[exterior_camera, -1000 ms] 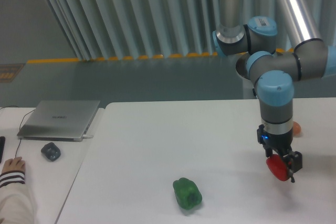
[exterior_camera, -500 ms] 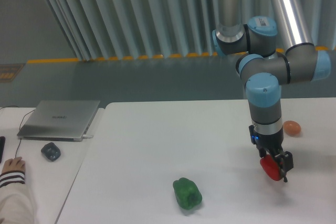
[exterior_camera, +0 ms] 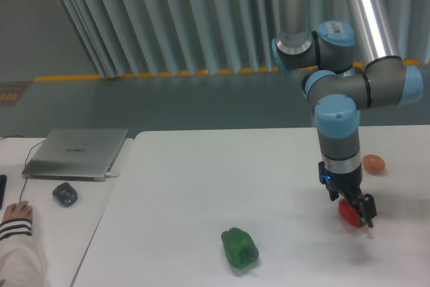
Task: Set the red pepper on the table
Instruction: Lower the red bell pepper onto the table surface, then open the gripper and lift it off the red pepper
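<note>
The red pepper (exterior_camera: 349, 214) is at the right side of the white table (exterior_camera: 201, 186), low over the tabletop or resting on it; I cannot tell which. My gripper (exterior_camera: 354, 212) points straight down and is letting go of the red pepper, its dark fingers (exterior_camera: 366, 210) on either side of it. The pepper's stem is hidden by the gripper.
A green bell pepper (exterior_camera: 240, 248) lies near the table's front, left of the gripper. A small orange egg-shaped thing (exterior_camera: 373, 163) sits behind the gripper on the right. On the left desk are a closed laptop (exterior_camera: 76, 153), a dark mouse (exterior_camera: 65, 194) and a person's hand (exterior_camera: 16, 214).
The gripper with the red pepper moved left, uncovering the orange egg-shaped thing, and since half a second ago it has hardly shifted.
</note>
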